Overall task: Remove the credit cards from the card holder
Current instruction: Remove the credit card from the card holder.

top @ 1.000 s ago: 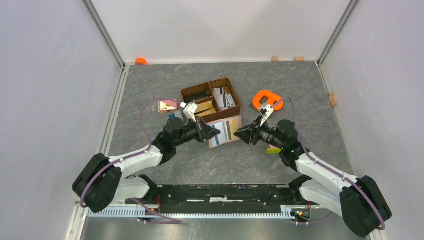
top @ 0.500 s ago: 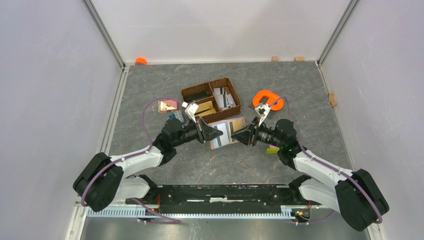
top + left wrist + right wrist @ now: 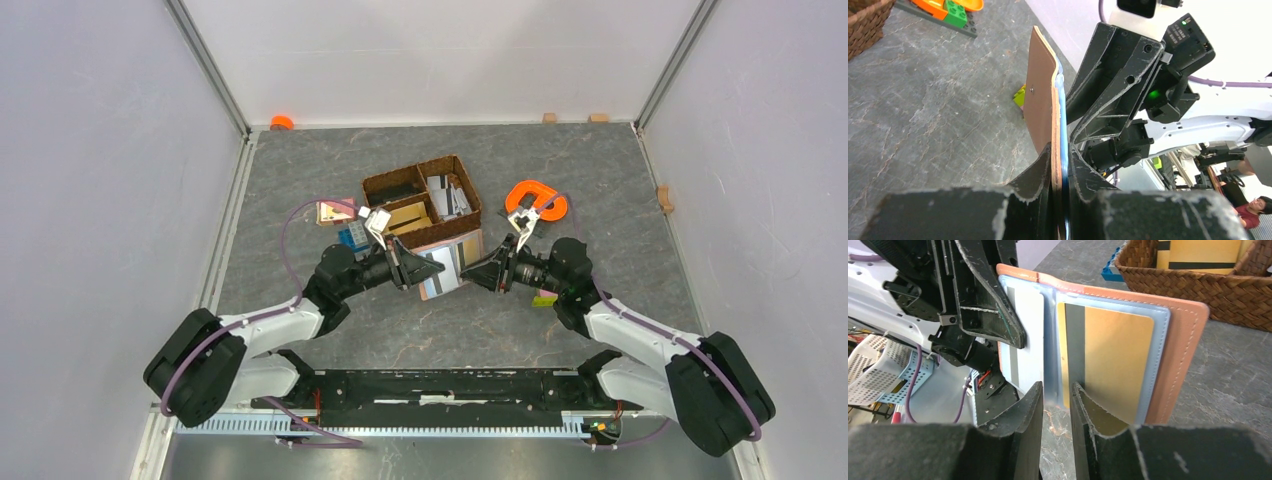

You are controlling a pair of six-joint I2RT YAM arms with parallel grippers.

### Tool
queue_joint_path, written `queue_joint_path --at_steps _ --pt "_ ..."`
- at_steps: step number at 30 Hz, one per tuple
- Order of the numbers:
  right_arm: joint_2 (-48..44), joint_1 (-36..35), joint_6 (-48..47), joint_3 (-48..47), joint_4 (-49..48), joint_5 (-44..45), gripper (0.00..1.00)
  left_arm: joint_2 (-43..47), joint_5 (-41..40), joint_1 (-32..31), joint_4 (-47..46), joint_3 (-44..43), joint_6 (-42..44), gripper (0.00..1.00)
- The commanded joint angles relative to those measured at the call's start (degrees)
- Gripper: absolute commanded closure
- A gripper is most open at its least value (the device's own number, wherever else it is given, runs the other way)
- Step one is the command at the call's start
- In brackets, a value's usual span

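The card holder (image 3: pixel 447 262) hangs open between both grippers above the table. My left gripper (image 3: pixel 418 268) is shut on its left edge; in the left wrist view (image 3: pixel 1060 162) the brown leather back (image 3: pixel 1040 95) and blue-edged sleeve are pinched between the jaws. In the right wrist view the open card holder (image 3: pixel 1183 345) shows a white-grey credit card (image 3: pixel 1025 335) in the left sleeve and a gold card with a dark stripe (image 3: pixel 1113 360) in the right sleeve. My right gripper (image 3: pixel 1056 400) (image 3: pixel 482 272) is slightly open, its tips at the sleeves' middle fold, holding nothing.
A dark woven divided basket (image 3: pixel 470 190) behind the card holder holds grey cards (image 3: pixel 446 194) and a gold card (image 3: pixel 410 214); it also shows in the right wrist view (image 3: pixel 1198 287). An orange toy piece, a blue block (image 3: pixel 350 238), a pink-and-tan piece (image 3: pixel 333 212) and a green piece (image 3: pixel 545 299) lie around.
The card holder has been lifted and tipped more upright in my left gripper. My right gripper has moved left, closer to its open face.
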State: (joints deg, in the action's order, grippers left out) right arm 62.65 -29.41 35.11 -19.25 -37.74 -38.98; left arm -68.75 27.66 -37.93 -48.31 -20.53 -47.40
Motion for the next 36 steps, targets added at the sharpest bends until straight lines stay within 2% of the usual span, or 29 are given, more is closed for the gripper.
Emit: queue_joint_path --at_steps 1,12,26,36 --pt "0.11 -0.12 1.3 0.38 -5.1 -2.97 0.69 -0.45 3.63 0.23 -10.13 0.24 -3.31 0.98" --pt "3.08 -0.76 3.75 0.61 -9.53 -5.14 0.68 -0.75 3.14 0.21 -8.9 0.14 -2.17 0.98" --pt "5.14 -2.41 2.71 -0.28 -8.87 -4.96 0.68 -1.99 5.06 0.19 -14.23 0.76 -4.74 0.98" --pt "5.21 -2.41 3.91 -0.46 -10.26 -6.49 0.72 -5.15 6.44 0.23 -18.12 0.41 -7.45 0.98"
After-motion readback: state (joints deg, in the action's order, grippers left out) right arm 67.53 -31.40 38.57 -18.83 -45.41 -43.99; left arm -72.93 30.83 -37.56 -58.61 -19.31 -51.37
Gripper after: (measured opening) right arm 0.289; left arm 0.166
